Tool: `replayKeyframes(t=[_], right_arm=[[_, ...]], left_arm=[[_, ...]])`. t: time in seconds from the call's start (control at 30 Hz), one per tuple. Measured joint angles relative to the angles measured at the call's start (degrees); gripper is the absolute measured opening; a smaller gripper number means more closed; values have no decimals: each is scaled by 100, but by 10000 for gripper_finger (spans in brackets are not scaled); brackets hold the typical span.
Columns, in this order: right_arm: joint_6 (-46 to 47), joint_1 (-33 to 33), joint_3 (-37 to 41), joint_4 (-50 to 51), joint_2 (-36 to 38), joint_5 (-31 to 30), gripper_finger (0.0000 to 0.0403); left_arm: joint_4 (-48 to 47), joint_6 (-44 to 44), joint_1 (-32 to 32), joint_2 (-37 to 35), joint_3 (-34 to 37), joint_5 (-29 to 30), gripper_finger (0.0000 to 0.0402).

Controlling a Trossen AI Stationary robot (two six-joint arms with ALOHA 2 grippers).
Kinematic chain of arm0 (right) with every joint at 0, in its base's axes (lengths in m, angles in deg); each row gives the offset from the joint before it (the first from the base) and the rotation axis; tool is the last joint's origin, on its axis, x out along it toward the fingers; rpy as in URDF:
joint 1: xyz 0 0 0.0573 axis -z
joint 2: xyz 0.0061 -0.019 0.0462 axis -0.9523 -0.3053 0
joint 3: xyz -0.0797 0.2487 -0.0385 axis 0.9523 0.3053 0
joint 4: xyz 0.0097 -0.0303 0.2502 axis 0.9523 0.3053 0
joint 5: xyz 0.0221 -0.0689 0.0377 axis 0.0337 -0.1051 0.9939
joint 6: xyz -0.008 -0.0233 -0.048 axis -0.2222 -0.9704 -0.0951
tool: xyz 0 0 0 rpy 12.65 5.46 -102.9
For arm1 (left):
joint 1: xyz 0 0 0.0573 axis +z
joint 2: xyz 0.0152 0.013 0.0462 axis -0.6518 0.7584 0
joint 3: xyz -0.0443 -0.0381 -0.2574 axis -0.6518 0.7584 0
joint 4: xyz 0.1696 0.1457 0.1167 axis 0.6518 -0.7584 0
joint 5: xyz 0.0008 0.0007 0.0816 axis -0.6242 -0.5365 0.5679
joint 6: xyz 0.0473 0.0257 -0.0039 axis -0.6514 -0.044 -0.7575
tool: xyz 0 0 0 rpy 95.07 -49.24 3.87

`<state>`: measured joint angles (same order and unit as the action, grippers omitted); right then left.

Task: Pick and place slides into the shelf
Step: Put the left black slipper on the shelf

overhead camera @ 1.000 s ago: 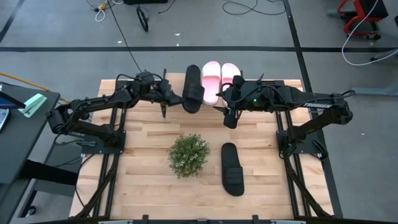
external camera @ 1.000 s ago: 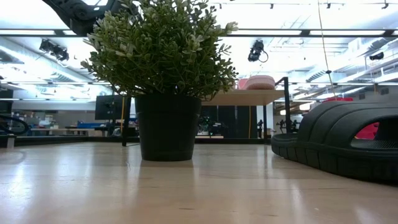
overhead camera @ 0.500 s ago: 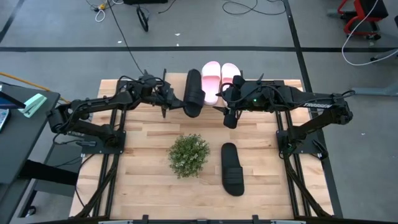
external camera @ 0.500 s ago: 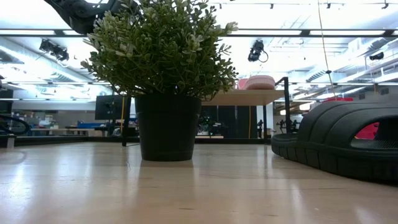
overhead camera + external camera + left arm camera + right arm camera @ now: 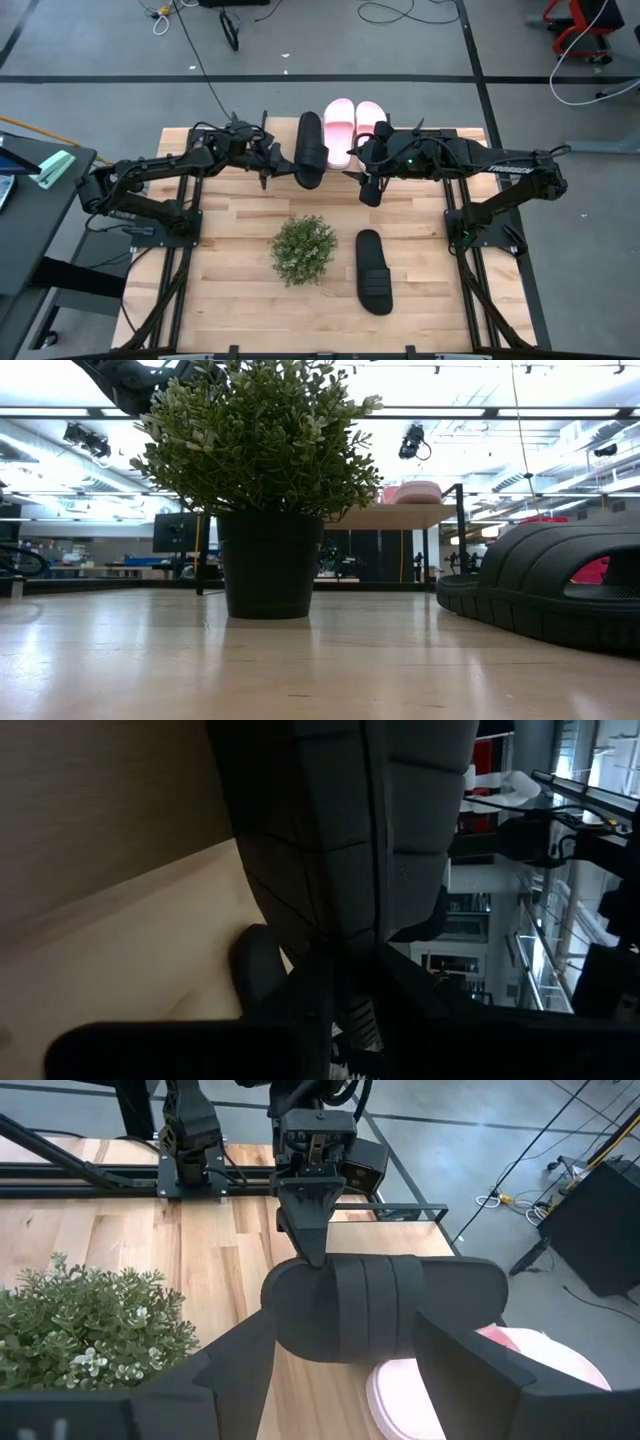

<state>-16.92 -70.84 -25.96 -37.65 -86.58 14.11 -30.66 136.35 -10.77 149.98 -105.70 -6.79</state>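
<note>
The left end effector (image 5: 282,160) is pinching a black slide (image 5: 311,148), holding it just beside the pink slides (image 5: 354,126) on the shelf (image 5: 400,516), long axis parallel to theirs. The right end effector (image 5: 371,187), fingers spread and empty, is hovering on the pink slides' other side.

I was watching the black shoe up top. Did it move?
Yes. The black slide held by the left end effector edged down beside the pink slides on the shelf.

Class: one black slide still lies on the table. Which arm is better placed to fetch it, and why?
Probably the right. Its right gripper is open and hangs nearer the loose black slide. The left gripper is shut on the other black slide at the shelf.
</note>
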Motion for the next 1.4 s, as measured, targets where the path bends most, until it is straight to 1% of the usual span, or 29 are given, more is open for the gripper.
replayKeyframes(t=[0.13, 0.23, 0.47, 0.7, 0.87, 1.07, 1.27, 1.4], right_arm=[[64, -4, 0, 0, 0, 0, 240], [90, -4, 0, 1, 0, 2, 240], [90, -4, 0, 0, 0, 2, 240], [90, -4, 0, 1, 0, 2, 240], [90, -4, 0, 1, 0, 2, 240], [90, -4, 0, 1, 0, 2, 240], [90, 0, 0, 1, 0, 2, 240], [89, 0, 0, 1, 0, 3, 240]], left_arm=[[-260, -103, -2, -6, -12, -32, 91], [-416, -113, -5, -4, -6, -22, 97], [-449, -123, 10, -4, -5, -2, 75], [-724, -181, 13, -6, -5, -2, 71], [-866, -255, 11, -6, -5, 3, 57], [-656, -99, 11, -17, 1, 44, 52], [270, 329, 17, -4, 21, 54, 48], [561, 332, 31, -8, 19, -251, 48]])
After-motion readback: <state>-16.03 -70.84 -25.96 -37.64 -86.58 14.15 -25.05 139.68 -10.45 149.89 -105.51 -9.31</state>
